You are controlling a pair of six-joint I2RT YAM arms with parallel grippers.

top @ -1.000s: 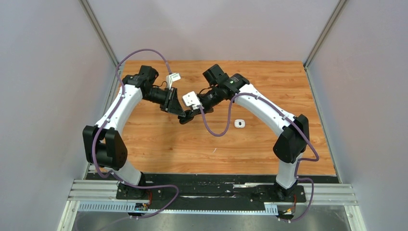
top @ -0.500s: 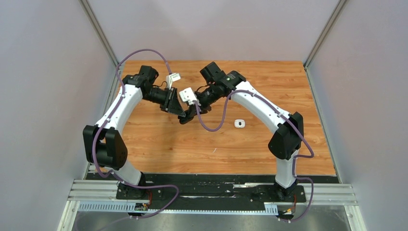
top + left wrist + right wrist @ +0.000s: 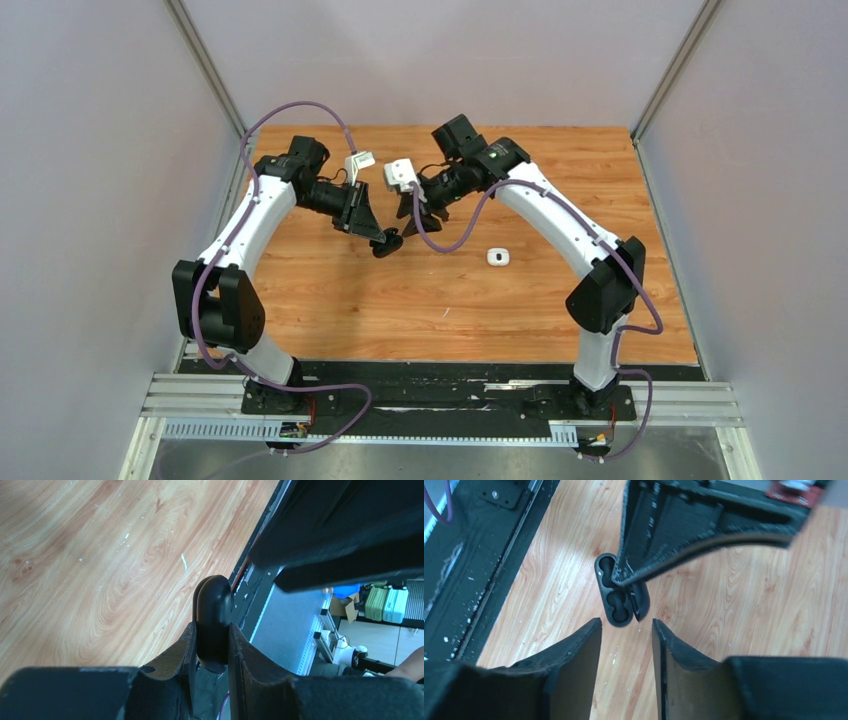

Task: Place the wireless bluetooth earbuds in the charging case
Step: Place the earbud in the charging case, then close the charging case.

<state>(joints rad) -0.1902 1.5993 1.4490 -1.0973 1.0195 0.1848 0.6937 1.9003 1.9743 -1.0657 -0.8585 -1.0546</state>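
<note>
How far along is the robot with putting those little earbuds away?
Possibly done: the open black oval charging case shows two dark rounded shapes in its wells, maybe earbuds, too dark to confirm. In hand: the left gripper clamps that case; the right gripper is open and empty, facing it. Left: a small white case lies on the wooden table, and no white earbuds are visible.

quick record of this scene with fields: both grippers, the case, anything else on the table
left gripper: shut on the black charging case
right gripper: open, empty, close to the case but not touching it
black charging case: lid open, two wells showing; cannot tell if earbuds sit in them
small white object: lies alone on the table, on the right arm's side
loose earbuds: none visible
</note>
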